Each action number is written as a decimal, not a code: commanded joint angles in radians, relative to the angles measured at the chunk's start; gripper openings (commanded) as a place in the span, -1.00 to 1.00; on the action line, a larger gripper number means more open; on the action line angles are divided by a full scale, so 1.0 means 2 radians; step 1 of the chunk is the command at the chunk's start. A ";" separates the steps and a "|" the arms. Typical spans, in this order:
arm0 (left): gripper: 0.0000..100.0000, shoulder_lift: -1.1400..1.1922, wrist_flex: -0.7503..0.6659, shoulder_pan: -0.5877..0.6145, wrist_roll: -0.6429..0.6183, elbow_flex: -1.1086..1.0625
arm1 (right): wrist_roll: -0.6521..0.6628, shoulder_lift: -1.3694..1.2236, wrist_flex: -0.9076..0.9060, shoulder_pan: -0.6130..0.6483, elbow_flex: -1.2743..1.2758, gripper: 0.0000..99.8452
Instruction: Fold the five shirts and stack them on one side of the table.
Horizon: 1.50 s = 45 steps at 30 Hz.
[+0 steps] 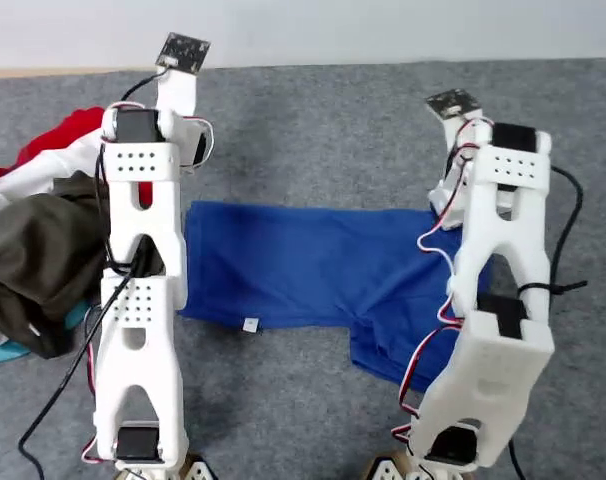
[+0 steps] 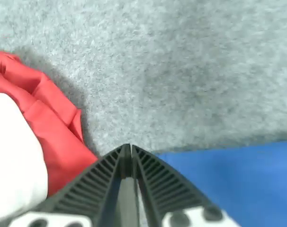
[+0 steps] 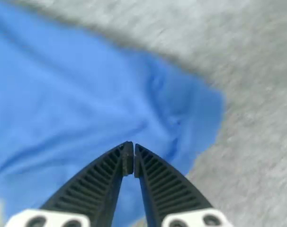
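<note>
Your left claw (image 2: 128,150) sits closest to its wrist camera, its ribbed jaws pressed together at the tips with nothing between them. It hangs over a bare strip of the grey surface (image 1: 333,130), with the red shirt (image 2: 44,118) on one side of it and an edge of the blue shirt (image 2: 238,179) on the other. Your right claw (image 3: 130,146) is likewise closed down to a sliver and carries no cloth. It is above the blue shirt (image 3: 86,94), near a rumpled corner where the fabric gives way to grey.

From above, you see the blue shirt (image 1: 313,265) spread out mid-surface between your two arms. Its body runs crosswise and one part reaches toward the near edge under the right arm (image 1: 493,300). A small white tag (image 1: 250,324) shows on its near hem. The left arm (image 1: 138,300) is just beside the shirt's left end.

Along the left edge the other shirts lie heaped and unfolded. The red shirt (image 1: 58,135) is farthest back, and the white shirt (image 1: 43,170) is draped against it. A dark shirt (image 1: 33,260) is bunched on top nearer you, and a teal shirt (image 1: 3,352) peeks out beneath that at the very edge. The white shirt (image 2: 11,151) also bulges beside the red one in the left wrist view.
</note>
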State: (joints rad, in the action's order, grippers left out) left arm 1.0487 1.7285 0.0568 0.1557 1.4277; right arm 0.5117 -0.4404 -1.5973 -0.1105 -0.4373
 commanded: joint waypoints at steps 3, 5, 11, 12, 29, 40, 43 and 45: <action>-0.98 -0.164 0.015 -0.032 0.003 -0.177 | -0.035 0.057 -0.101 0.007 -0.023 -0.98; -0.98 -0.210 0.015 -0.047 0.007 -0.267 | -0.060 0.075 -0.101 0.001 0.002 -0.98; -0.98 -0.302 -0.007 -0.070 0.046 -0.489 | -0.059 0.179 -0.097 0.031 0.176 -0.98; -0.98 -0.308 -0.017 -0.070 0.046 -0.514 | -0.061 0.197 -0.090 0.036 0.206 -0.98; -0.98 -0.215 -0.067 -0.040 0.085 -0.629 | -0.058 0.269 0.183 0.036 0.554 -0.98; -0.98 -0.204 -0.043 0.015 0.104 -0.603 | -0.058 0.182 0.183 0.002 0.555 -0.98; -0.98 -0.232 -0.039 0.008 0.104 -0.603 | -0.061 0.204 0.180 0.003 0.555 -0.98; -0.98 -0.257 -0.032 0.003 0.104 -0.603 | -0.061 0.227 0.178 0.003 0.555 -0.98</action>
State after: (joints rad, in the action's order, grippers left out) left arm 0.6345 1.6349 0.0506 0.3521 0.2079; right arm 0.3982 -0.0430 -1.2321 -0.0859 0.6690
